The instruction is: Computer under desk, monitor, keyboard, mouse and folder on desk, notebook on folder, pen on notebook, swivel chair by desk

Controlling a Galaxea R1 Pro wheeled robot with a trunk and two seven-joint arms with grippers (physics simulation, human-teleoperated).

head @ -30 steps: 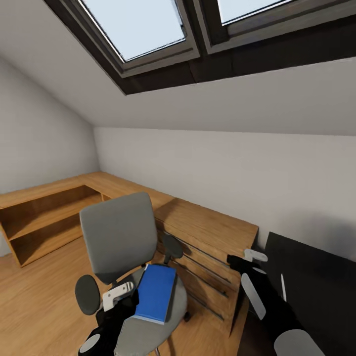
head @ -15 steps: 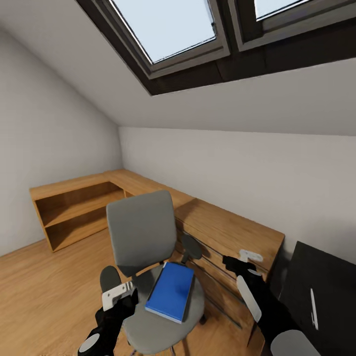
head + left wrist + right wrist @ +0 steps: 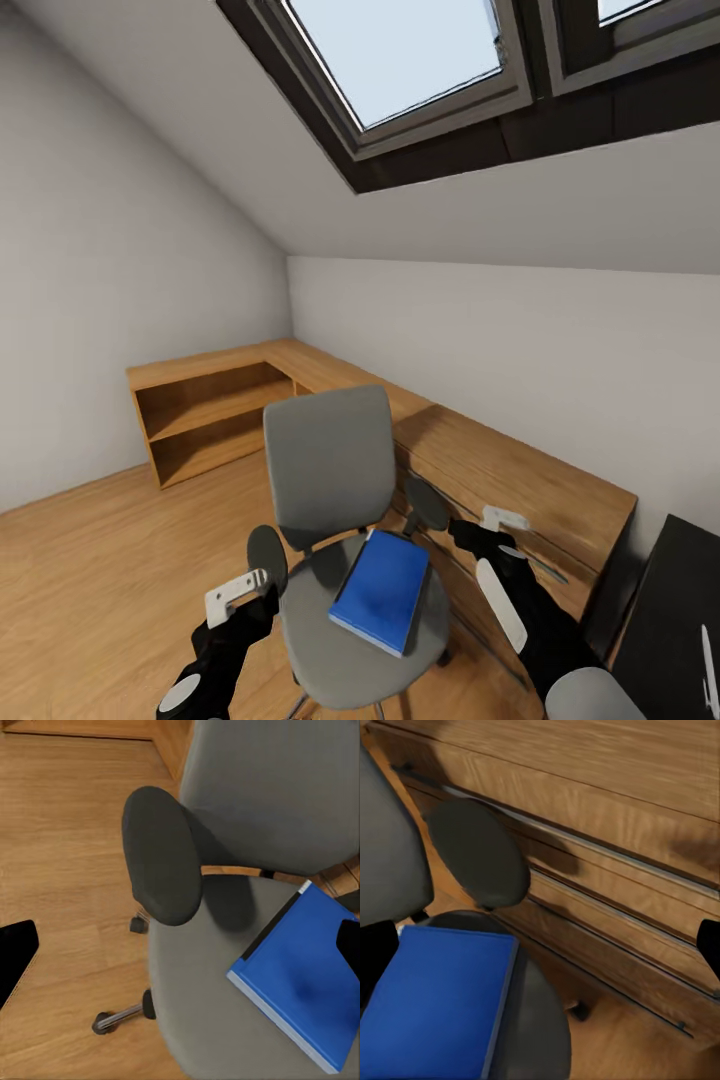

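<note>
Blue item: folder [image 3: 383, 589] lies flat on the grey seat of the swivel chair [image 3: 330, 470], nothing on top of it.
Long axis: runs from the seat's front edge toward the backrest, slightly skewed.
Left end effector [image 3: 236, 590]: just beside the chair's left armrest, folder off to its inner side; fingers look parted, holding nothing.
Right end effector [image 3: 497, 520]: past the other armrest, by the wooden dresser [image 3: 520, 480]; grip state cannot be told.
Nearer arm: judged roughly equal.
Bench [image 3: 680, 610]: black corner beyond the dresser from the chair.
</note>
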